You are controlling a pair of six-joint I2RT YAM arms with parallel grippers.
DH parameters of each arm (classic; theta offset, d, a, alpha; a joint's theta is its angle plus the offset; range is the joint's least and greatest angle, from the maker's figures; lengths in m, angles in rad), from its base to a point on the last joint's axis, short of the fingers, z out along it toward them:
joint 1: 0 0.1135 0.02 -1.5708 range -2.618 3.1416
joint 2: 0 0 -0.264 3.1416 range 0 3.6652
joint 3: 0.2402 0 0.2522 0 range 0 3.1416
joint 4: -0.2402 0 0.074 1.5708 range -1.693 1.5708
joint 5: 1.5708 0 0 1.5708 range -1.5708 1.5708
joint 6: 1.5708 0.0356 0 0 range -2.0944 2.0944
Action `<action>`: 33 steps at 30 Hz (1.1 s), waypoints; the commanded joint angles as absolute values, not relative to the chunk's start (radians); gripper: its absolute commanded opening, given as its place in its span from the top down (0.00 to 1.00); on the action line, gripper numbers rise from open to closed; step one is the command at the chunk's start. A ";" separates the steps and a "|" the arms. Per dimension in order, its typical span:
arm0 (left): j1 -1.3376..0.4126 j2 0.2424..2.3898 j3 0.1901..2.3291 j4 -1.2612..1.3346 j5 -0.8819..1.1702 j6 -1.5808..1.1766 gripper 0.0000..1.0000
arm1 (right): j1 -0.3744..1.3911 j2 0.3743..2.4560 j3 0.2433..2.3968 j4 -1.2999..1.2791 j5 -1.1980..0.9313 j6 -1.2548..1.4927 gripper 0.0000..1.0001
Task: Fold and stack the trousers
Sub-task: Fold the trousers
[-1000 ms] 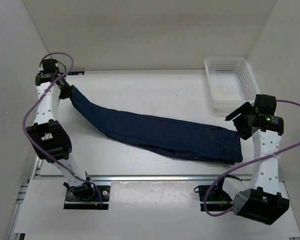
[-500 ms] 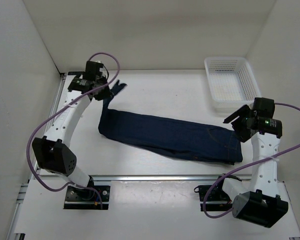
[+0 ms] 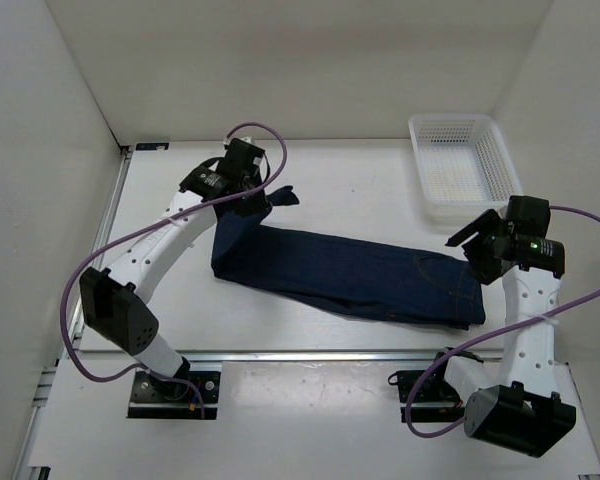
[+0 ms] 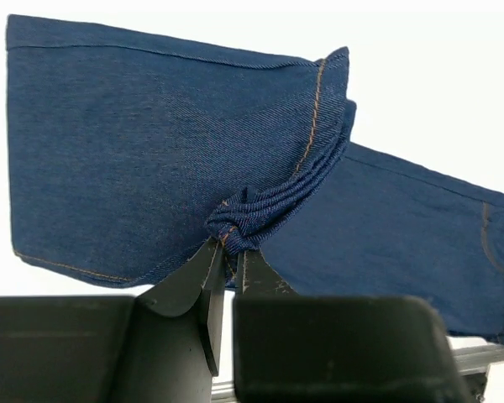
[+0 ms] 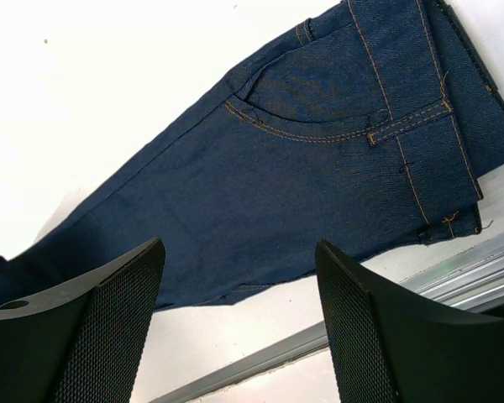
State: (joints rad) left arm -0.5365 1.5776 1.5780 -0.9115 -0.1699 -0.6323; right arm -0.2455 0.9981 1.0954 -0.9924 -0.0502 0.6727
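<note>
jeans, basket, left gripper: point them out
jeans (image 3: pixel 380 280), top external view, mid-leg fabric
white mesh basket (image 3: pixel 458 170), top external view, bare floor
left gripper (image 4: pixel 227 249), left wrist view, between fingertips pinching bunched denim

I am working in a robotics lab cell, not a home or shop. The left arm (image 3: pixel 160 245) and the right arm (image 3: pixel 528 300) stand on black base plates (image 3: pixel 175 393) fixed by an aluminium rail (image 3: pixel 310 355) along the near edge of a plain white tabletop (image 3: pixel 360 195). Purple cables (image 3: pixel 80 290) loop loose from both. Bare white panels (image 3: pixel 300 70) box in the left, far and right edges. A white mesh basket (image 3: pixel 445 212) sits at the far right corner.
</note>
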 commanded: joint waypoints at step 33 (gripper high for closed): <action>-0.879 2.040 1.871 -1.066 -0.195 -0.532 0.26 | -0.241 0.954 1.060 -0.974 -0.077 0.655 0.23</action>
